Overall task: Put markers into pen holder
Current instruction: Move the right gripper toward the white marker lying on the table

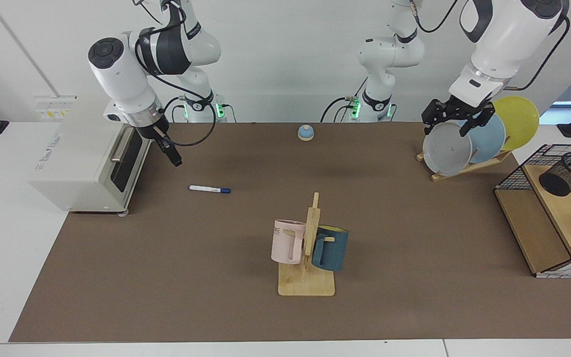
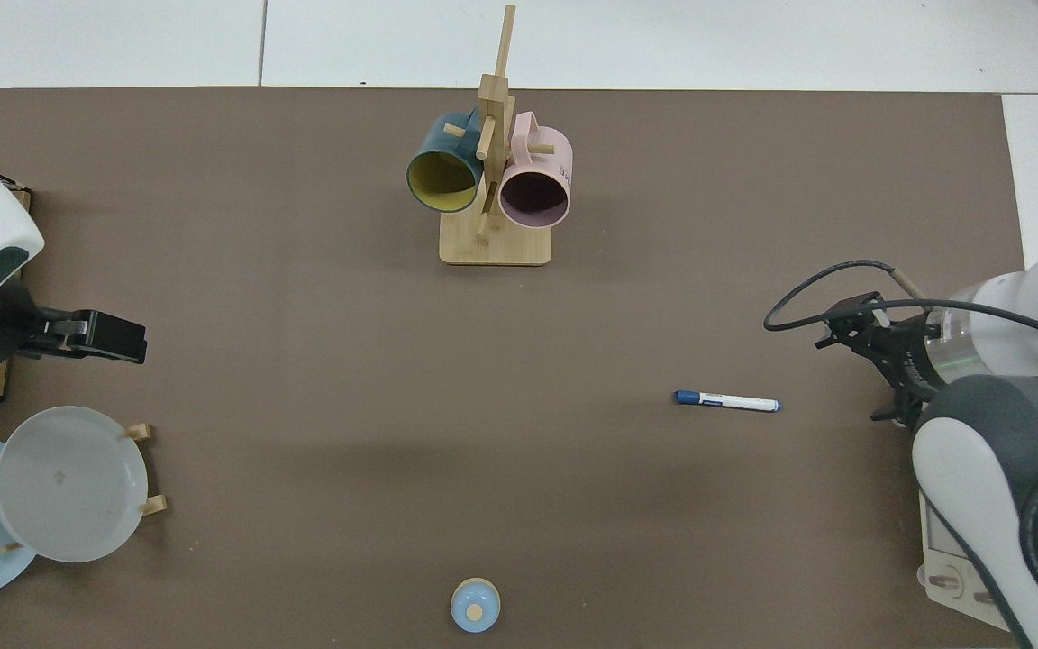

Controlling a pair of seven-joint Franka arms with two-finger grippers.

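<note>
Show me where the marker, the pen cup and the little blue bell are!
marker [image 1: 209, 189]: facing view, on the middle of its white barrel.
pen holder [image 1: 568, 173]: facing view, on its black mesh side.
blue bell [image 1: 306, 132]: facing view, on its dome.

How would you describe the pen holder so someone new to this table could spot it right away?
Find the wire-grid rack with wooden shelves at the table's end, past the plate stand. The pen holder stands on its upper shelf: a small black mesh cup.
</note>
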